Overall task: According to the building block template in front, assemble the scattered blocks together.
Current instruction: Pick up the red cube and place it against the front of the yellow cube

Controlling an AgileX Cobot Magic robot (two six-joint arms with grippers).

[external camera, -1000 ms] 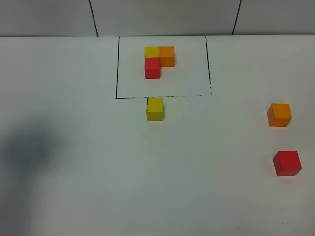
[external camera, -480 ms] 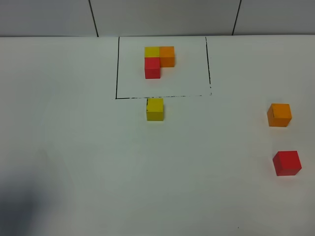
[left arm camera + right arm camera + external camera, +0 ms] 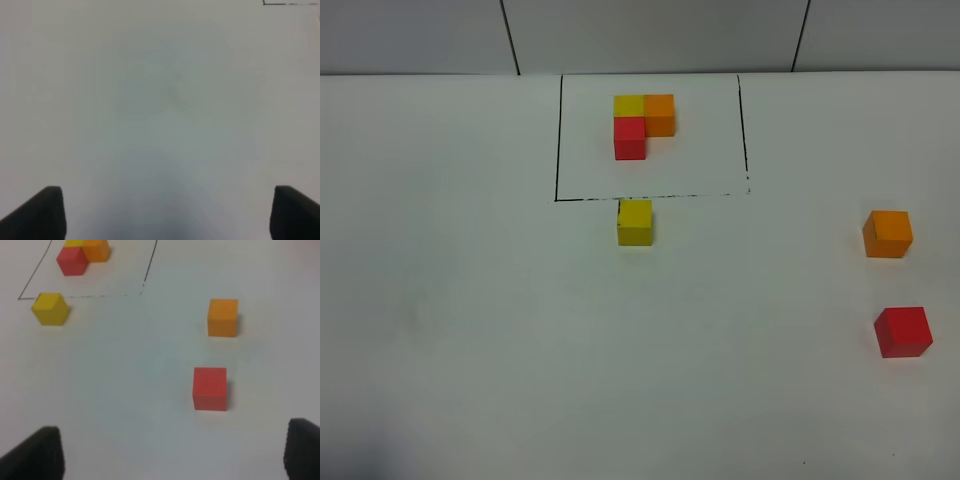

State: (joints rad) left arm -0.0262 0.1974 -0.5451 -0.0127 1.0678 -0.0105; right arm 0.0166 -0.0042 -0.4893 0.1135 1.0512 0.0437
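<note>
Only fingertips show: left gripper [image 3: 165,214] and right gripper [image 3: 175,454] spread wide, empty; building block template [image 3: 73,261] cropped in right wrist view.

The white table [image 3: 470,330] carries three loose cubes. Nearest ahead of the right gripper [image 3: 175,452] lies a red cube [image 3: 210,388]; beyond it, apart, is an orange cube [image 3: 223,317]. Farther off, toward the left arm's side, a yellow cube [image 3: 50,308] sits at a black outline [image 3: 148,267] that frames the template [image 3: 75,260]. Ahead of the left gripper [image 3: 172,212] is bare table, with a corner of the outline far off.
</note>
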